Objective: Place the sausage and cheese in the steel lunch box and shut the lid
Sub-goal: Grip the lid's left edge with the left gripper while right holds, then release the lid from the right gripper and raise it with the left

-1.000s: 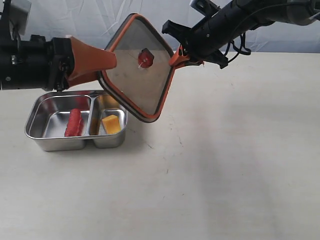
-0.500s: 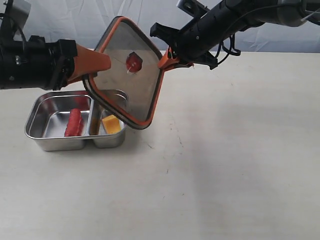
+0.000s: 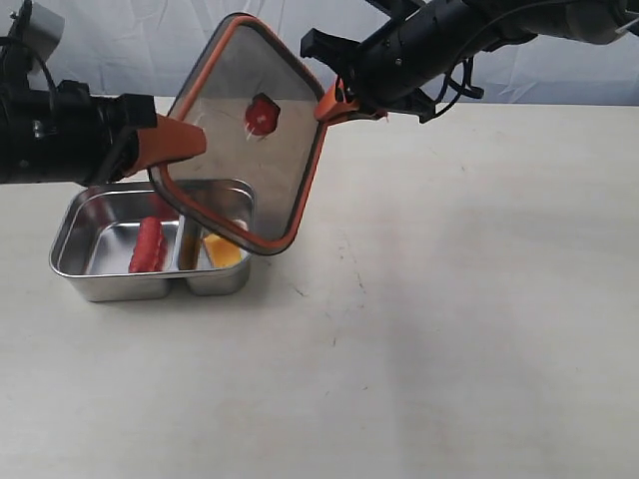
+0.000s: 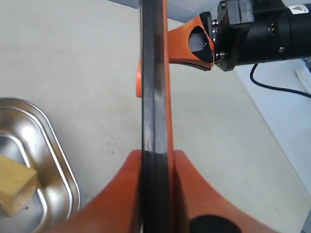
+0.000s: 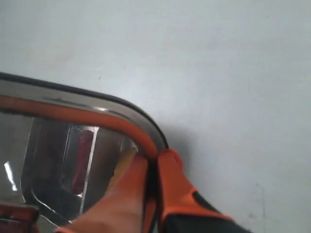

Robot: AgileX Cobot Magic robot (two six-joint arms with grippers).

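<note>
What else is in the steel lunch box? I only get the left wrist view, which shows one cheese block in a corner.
Observer: The sausage lies in the steel lunch box's larger compartment, across the divider from the cheese.
Operator: Is the lid seated?
Observer: No. The lid hangs tilted above the box, its lowest corner toward the cheese end.
Operator: Who holds it?
Observer: Both. The left end effector and right end effector pinch opposite corners.
</note>
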